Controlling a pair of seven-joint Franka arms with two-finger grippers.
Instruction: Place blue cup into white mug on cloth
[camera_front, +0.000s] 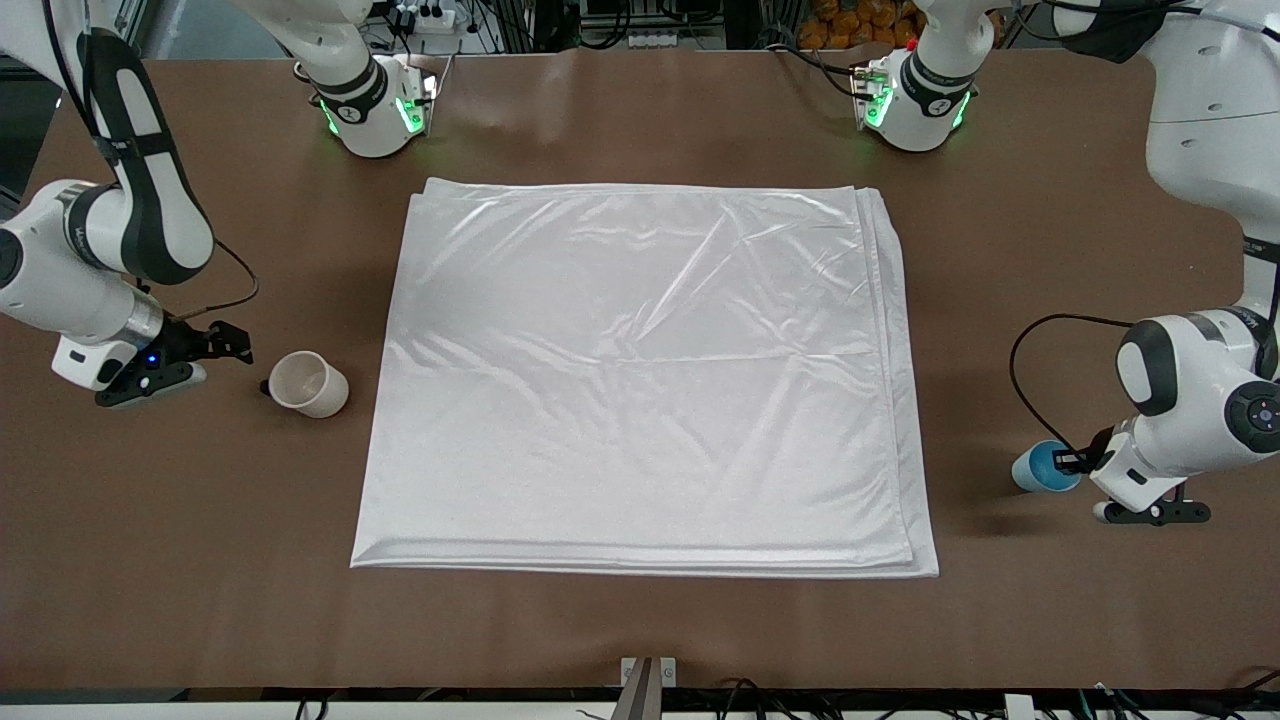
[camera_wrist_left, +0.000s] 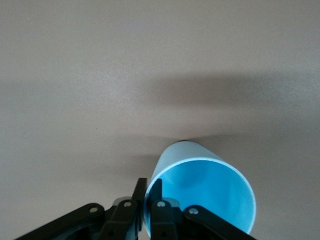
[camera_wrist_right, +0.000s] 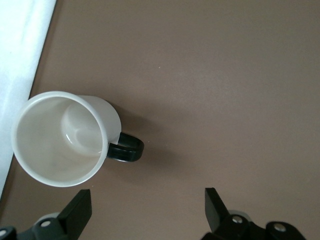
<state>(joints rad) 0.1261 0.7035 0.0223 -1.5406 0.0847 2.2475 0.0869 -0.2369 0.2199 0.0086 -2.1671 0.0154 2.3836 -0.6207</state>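
Observation:
The blue cup (camera_front: 1042, 467) is at the left arm's end of the table, off the cloth (camera_front: 640, 370). My left gripper (camera_front: 1074, 462) is shut on its rim, one finger (camera_wrist_left: 156, 194) inside and one outside, and the cup (camera_wrist_left: 202, 187) is tilted. I cannot tell whether it touches the table. The white mug (camera_front: 308, 384) stands on the bare table at the right arm's end, just off the cloth's edge, with its black handle (camera_wrist_right: 125, 148) pointing away from the cloth. My right gripper (camera_front: 232, 345) is open and empty beside the mug (camera_wrist_right: 60, 137), on its handle side.
The cloth lies flat across the middle of the brown table (camera_front: 640, 630), and its edge also shows in the right wrist view (camera_wrist_right: 25, 40). Both arm bases (camera_front: 375, 105) stand along the table's edge farthest from the front camera.

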